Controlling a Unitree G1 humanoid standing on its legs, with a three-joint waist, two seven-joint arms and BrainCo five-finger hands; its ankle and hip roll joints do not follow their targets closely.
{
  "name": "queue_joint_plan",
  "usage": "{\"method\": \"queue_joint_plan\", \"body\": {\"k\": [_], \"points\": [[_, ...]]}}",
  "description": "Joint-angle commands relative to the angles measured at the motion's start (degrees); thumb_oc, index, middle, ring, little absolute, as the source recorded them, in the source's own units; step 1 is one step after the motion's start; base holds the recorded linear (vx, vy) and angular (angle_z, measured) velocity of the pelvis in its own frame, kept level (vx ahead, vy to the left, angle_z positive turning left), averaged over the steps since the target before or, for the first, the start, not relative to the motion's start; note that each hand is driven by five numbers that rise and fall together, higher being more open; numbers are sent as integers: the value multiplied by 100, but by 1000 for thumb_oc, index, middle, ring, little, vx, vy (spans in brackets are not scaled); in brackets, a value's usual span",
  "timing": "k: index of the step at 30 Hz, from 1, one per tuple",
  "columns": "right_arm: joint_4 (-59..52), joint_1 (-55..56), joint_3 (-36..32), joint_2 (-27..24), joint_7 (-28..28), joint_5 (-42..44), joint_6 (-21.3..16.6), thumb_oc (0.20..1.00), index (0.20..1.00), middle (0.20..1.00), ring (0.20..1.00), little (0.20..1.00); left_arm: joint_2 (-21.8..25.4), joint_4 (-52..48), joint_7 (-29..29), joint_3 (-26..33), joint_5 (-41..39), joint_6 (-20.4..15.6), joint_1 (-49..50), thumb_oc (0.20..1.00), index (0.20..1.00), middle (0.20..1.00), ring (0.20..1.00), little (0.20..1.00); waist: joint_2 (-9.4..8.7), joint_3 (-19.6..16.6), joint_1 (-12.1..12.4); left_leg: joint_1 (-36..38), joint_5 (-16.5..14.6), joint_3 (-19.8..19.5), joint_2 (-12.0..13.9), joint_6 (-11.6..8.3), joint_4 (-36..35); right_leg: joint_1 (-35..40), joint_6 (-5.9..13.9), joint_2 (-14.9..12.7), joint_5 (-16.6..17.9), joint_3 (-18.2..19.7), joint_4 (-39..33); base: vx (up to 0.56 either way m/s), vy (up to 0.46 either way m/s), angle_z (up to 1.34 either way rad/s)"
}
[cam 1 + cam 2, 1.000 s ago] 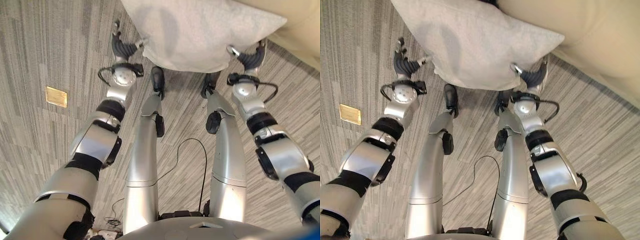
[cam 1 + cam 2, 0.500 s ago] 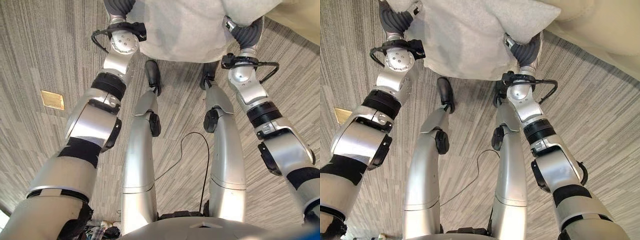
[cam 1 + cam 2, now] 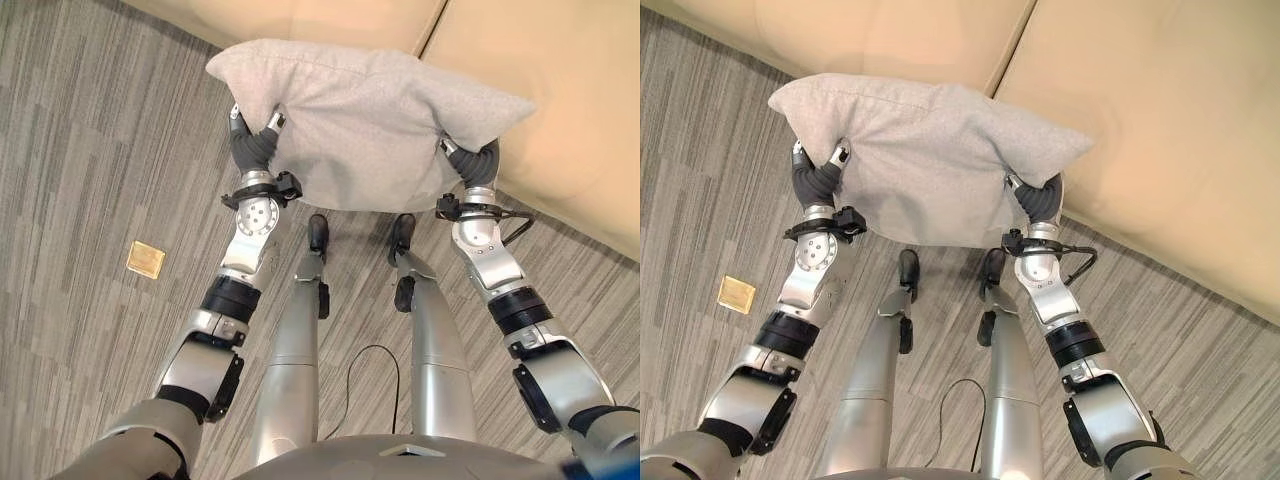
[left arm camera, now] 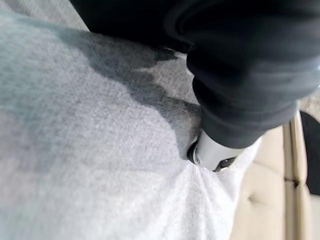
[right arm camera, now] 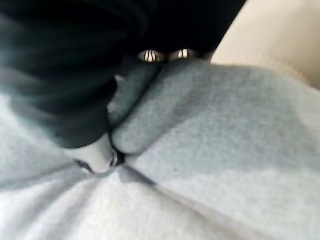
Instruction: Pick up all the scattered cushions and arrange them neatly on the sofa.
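A large grey cushion (image 3: 365,120) hangs in the air between both hands, in front of the beige sofa (image 3: 560,70). My left hand (image 3: 252,145) grips its left side, thumb and fingers pinching into the fabric. On the cushion's right side my right hand (image 3: 478,160) is dug in the same way. In the left wrist view the grey cloth (image 4: 90,150) bulges against the hand's dark cover, and the right wrist view shows the cloth (image 5: 210,145) folded round the thumb. The cushion's far edge overlaps the sofa seat.
The sofa's two seat cushions meet at a seam (image 3: 432,25) just beyond the grey cushion. Grey striped carpet (image 3: 90,150) lies all around. A small brass floor plate (image 3: 146,259) is set in the carpet to my left.
The view has swung up toward the sofa. The cushion, since gripped by both hands, now sits lower in view and close to the sofa seat.
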Motion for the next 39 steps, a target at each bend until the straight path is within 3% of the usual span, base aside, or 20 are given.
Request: {"method": "queue_joint_plan", "body": {"k": [1, 5, 9, 15, 17, 21, 25, 27, 28, 30, 31, 32, 34, 38, 39], "points": [[-734, -225, 81, 49, 270, 1, -649, 200, 200, 200, 200, 200, -147, -486, -614, -401, 6, -568, -336, 200, 200, 200, 200, 200, 302, 151, 47, 970, 34, -624, -128, -92, -991, 1013, 430, -13, -199, -295, -322, -59, -154, 11], [-1417, 666, 16, -134, 491, -70, -745, 200, 200, 200, 200, 200, 68, -1196, -746, -522, 43, -638, 647, 200, 200, 200, 200, 200, 297, 72, 107, 2663, 155, -625, 48, -150, -1763, 2697, 458, 86, -116, -568, -1119, 22, -100, 13], [-1839, 1168, -57, -325, 720, -137, -802, 200, 200, 200, 200, 200, 303, -1592, -837, -504, 189, -659, 1226, 200, 200, 200, 200, 200, 280, -130, 110, 3534, 145, -521, 111, -135, -2131, 3639, 490, 180, -46, -606, -1599, 132, -16, -12], [-2313, 1898, -292, -444, 1162, -85, -735, 200, 200, 200, 200, 200, 561, -2062, -1105, -302, 173, -557, 2139, 200, 200, 200, 200, 200, 248, -678, 130, 5084, -359, -229, -5, 102, -2177, 5334, 609, 246, -123, -355, -2135, 224, 109, -27], [-2438, 2078, -336, -390, 1326, -46, -683, 200, 200, 200, 200, 200, 626, -2179, -1211, -341, 184, -444, 2355, 200, 200, 200, 200, 200, 288, -755, 133, 5518, -483, -166, -14, 222, -2258, 5413, 698, 191, -167, -256, -1617, 196, 194, -36], [-2499, 2228, -353, -268, 1347, -74, -701, 200, 200, 200, 200, 200, 633, -2201, -1212, -386, 274, -378, 2526, 200, 200, 200, 200, 200, 364, -624, 71, 5743, -491, -205, -25, 328, -2314, 4965, 782, 437, -194, 99, -599, 19, 92, -17], [-2487, 2254, -320, -261, 1331, -30, -718, 200, 200, 200, 200, 200, 583, -2170, -1243, -319, 228, -397, 2601, 200, 200, 200, 200, 200, 265, -675, 77, 5853, -583, -292, -157, 327, -2319, 4788, 617, 629, 50, 43, -1665, 112, -80, 3], [-2559, 2425, -450, -286, 1325, -97, -718, 200, 200, 200, 200, 200, 443, -2163, -1335, -251, 194, -448, 2670, 200, 200, 200, 200, 200, 147, -824, 79, 5848, -740, -342, -206, 167, -2035, 5390, 511, 713, 29, 11, -2390, 205, -266, 37], [-2607, 2509, -549, -306, 1309, -77, -723, 200, 200, 200, 200, 200, 394, -2165, -1368, -260, 137, -443, 2644, 200, 200, 200, 200, 200, 100, -823, 44, 5705, -818, -333, -214, 47, -1600, 5634, 430, 706, 1, -71, -2550, 153, -253, 83], [-2623, 2479, -613, -372, 1264, -17, -724, 200, 200, 200, 200, 200, 325, -2123, -1369, -307, -8, -474, 2517, 200, 200, 200, 200, 200, 59, -661, 5, 5059, -690, -167, -173, -196, -520, 5810, 333, 617, -28, -167, -2653, -6, -85, 143], [-2603, 2438, -625, -384, 1250, 16, -715, 200, 200, 200, 200, 200, 325, -2108, -1397, -321, -48, -460, 2470, 200, 200, 200, 200, 200, 49, -621, 14, 4802, -696, -11, -54, -191, -325, 5899, 295, 601, -62, -196, -2721, -31, -6, 81], [-2603, 2438, -625, -384, 1250, 16, -715, 200, 200, 200, 200, 200, 325, -2108, -1397, -321, -48, -460, 2470, 200, 200, 200, 200, 200, 49, -621, 14, 4802, -696, -11, -54, -191, -325, 5899, 295, 601, -62, -196, -2721, 123, 33, -15], [-2536, 2344, -683, -392, 1174, 107, -686, 200, 200, 200, 200, 200, 386, -2088, -1368, -433, 87, -295, 2346, 200, 200, 200, 200, 200, -20, -593, 93, 4267, -251, 117, 189, -168, -1086, 6085, 326, 624, -209, -197, -2813, 196, 96, -14], [-2594, 2410, -691, -284, 1255, 75, -657, 200, 200, 200, 200, 200, 441, -2146, -1414, -494, 103, -276, 2425, 200, 200, 200, 200, 200, 8, -740, 68, 4710, -373, 202, 182, -77, -1393, 6113, 386, 522, -340, -97, -2513, 229, 238, -31], [-2602, 2373, -648, -232, 1297, 84, -650, 200, 200, 200, 200, 200, 489, -2195, -1436, -498, 108, -261, 2433, 200, 200, 200, 200, 200, 3, -758, 93, 4814, -487, 273, 125, 27, -1391, 6090, 440, 431, -381, -35, -2281, 176, 258, -59]]}}
